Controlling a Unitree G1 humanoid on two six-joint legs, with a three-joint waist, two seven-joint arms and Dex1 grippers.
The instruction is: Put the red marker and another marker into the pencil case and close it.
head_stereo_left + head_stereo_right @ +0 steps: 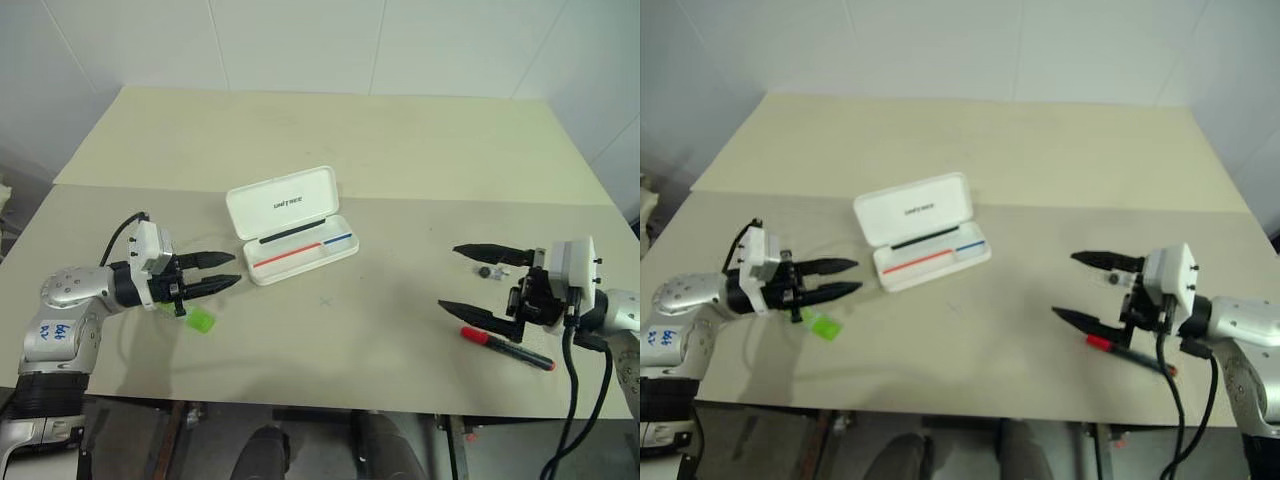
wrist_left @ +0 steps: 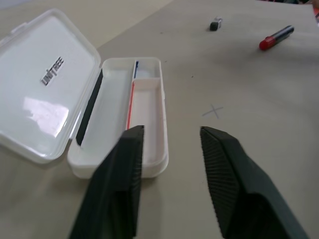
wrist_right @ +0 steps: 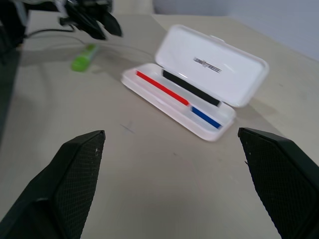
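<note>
The table is carrying the pencil case, lying open at centre. The right gripper, at four o'clock, is gaping wide and empty over the red marker. The left gripper, at eight o'clock, is standing partly open, empty, above the green marker.

Left gripper parted, right gripper wide

From my seat, the pencil case lies open mid-table, lid tipped back toward the far side, tray empty. Another marker lies on the table to its near left, just below the left gripper. The red marker lies well apart at the near right, beside the right gripper, with a small object just behind it.
</note>
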